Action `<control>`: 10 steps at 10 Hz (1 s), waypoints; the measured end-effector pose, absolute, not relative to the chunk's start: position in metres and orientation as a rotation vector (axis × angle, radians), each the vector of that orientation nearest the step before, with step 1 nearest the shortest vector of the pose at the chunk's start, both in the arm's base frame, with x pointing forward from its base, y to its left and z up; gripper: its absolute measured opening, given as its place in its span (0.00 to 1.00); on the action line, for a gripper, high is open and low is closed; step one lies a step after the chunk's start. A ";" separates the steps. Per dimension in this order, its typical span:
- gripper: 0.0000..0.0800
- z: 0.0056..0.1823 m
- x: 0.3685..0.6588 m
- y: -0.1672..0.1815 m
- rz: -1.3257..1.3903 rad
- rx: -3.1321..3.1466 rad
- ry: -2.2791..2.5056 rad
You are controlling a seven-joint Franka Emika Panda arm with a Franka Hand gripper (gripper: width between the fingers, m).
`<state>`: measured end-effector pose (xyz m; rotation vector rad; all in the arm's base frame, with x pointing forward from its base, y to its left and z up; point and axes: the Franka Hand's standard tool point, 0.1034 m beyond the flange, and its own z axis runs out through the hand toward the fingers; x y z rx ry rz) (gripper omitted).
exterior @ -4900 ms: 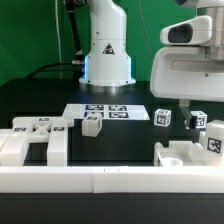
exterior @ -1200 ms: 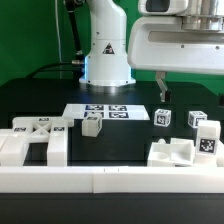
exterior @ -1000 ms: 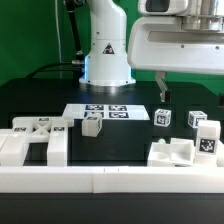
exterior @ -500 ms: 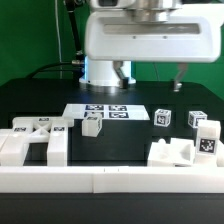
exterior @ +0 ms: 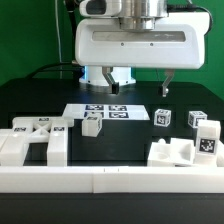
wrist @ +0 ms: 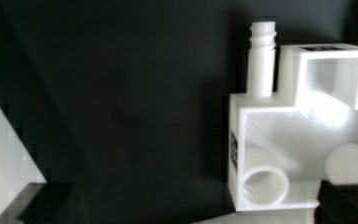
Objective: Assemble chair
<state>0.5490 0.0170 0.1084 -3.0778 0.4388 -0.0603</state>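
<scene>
The chair lies in separate matte-white parts with tags. A large blocky cluster [exterior: 35, 140] sits at the exterior view's left, and a small block [exterior: 93, 125] stands beside it. Two tagged cubes [exterior: 163, 118] [exterior: 198, 119] are at the right, with a stepped part [exterior: 180, 152] in front of them. My gripper [exterior: 138, 88] hangs open well above the table's middle, touching nothing. In the wrist view a chair part [wrist: 274, 130] with a round hole and a thin peg [wrist: 259, 55] shows below the open gripper [wrist: 194, 210]. Nothing is held.
The marker board [exterior: 105, 112] lies flat on the black table behind the small block. A long low white rail [exterior: 110, 180] runs along the front edge. The arm's white base [exterior: 108, 60] stands at the back in front of a green backdrop.
The hand has swung from the exterior view's upper right to its middle and now sits slightly higher. The jaws stayed open. The stepped part at the right has shifted slightly left.
</scene>
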 end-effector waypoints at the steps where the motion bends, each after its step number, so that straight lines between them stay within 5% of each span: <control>1: 0.81 0.106 0.546 0.016 -0.055 -3.079 0.442; 4: 0.81 0.077 0.496 -0.027 0.005 -3.096 0.453; 6: 0.81 0.073 0.496 -0.054 0.000 -3.117 0.398; 10: 0.81 0.071 0.494 -0.052 0.005 -3.117 0.400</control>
